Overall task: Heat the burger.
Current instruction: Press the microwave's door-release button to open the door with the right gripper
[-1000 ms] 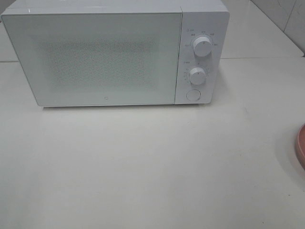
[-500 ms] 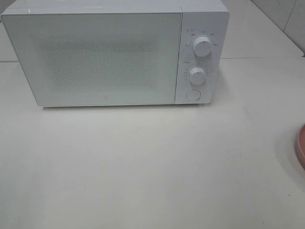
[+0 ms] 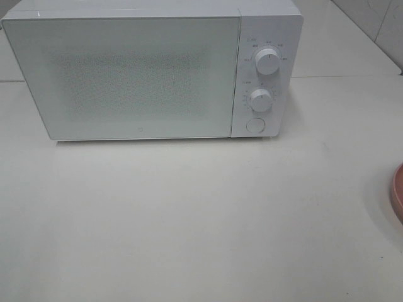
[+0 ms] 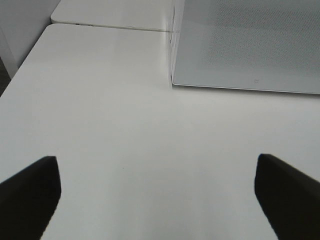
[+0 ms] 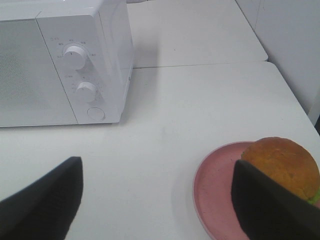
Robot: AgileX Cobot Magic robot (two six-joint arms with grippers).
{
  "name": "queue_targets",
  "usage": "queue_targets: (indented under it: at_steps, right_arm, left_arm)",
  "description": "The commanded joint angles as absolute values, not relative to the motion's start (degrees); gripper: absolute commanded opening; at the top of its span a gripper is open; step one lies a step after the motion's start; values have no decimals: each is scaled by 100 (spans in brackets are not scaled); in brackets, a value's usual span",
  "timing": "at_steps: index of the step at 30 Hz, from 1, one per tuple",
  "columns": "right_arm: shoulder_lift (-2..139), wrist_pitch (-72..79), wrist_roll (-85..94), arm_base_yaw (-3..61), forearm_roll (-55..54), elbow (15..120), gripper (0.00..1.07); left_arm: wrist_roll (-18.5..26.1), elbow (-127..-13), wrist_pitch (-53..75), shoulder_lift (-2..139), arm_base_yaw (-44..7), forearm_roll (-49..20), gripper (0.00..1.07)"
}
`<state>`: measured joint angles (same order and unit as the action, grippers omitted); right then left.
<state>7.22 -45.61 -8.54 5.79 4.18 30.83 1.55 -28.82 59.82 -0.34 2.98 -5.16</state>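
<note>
The burger (image 5: 284, 167), with a golden-brown bun and a bit of green lettuce at its lower edge, sits on a pink plate (image 5: 217, 187) in the right wrist view; one dark finger partly covers it. My right gripper (image 5: 157, 200) stands open above the table, with the burger beside one finger. In the exterior high view only the plate's rim (image 3: 397, 192) shows at the right edge, and neither gripper appears there. My left gripper (image 4: 157, 195) hangs open over bare table in front of the microwave's left front corner.
A white microwave (image 3: 151, 69) stands at the back with its door shut. Two round knobs (image 3: 267, 61) and a round button (image 3: 254, 124) sit on its right panel. A white tiled wall rises at the far right.
</note>
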Motion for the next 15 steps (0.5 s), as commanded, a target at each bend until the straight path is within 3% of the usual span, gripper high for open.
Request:
queue_targets:
  at_steps: [1, 15]
  right_arm:
    - [905, -4142, -882, 556, 413, 2916, 76]
    - [1725, -2527, -882, 613, 413, 2332, 76]
  left_arm:
    - [120, -2865, 5924, -166, 298, -533, 98]
    - [120, -2865, 5924, -166, 298, -533, 98]
